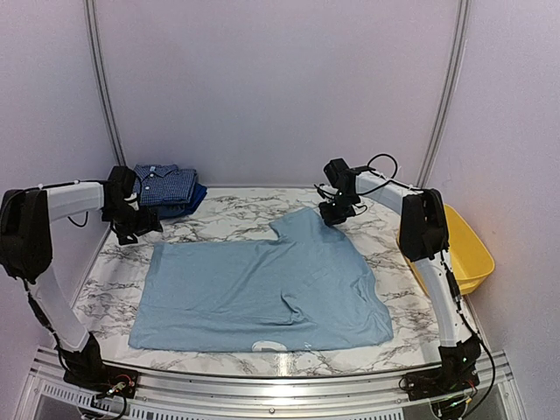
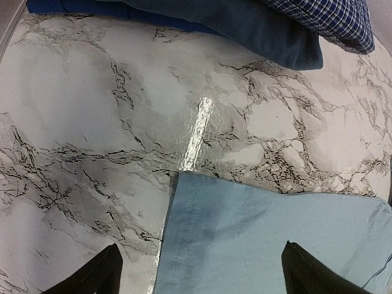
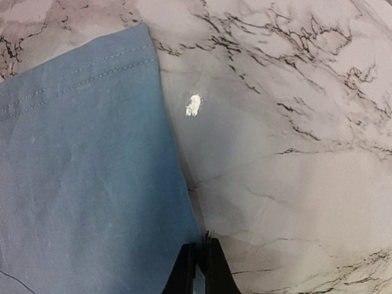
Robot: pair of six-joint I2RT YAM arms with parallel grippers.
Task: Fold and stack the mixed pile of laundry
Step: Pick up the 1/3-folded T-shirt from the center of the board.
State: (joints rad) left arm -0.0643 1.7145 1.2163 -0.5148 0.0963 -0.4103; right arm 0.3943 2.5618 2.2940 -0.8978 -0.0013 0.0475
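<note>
From above, the light-blue T-shirt (image 1: 262, 293) lies spread flat across the middle of the marble table (image 1: 394, 337), its neck opening toward the right edge. A folded stack sits at the far left corner, the checked shirt (image 1: 166, 184) on top of the dark-blue piece (image 1: 191, 203). A yellow tub (image 1: 468, 249) stands off the table's right side. The overhead view is too coarse to read either set of fingers; the wrist cameras settle that. In the left wrist view, the left gripper (image 2: 199, 278) is spread wide and holds nothing. It hangs over a corner of the T-shirt, one fingertip above bare marble and the other above the cloth. The stack's edge crosses the top of that view, apart from the T-shirt. In the right wrist view, the right gripper (image 3: 197, 272) has its fingers pressed almost together on the T-shirt's edge, with a thin sliver of pale blue between them. The cloth runs straight into the pinch. Overhead, this gripper sits at the shirt's far sleeve.
</note>
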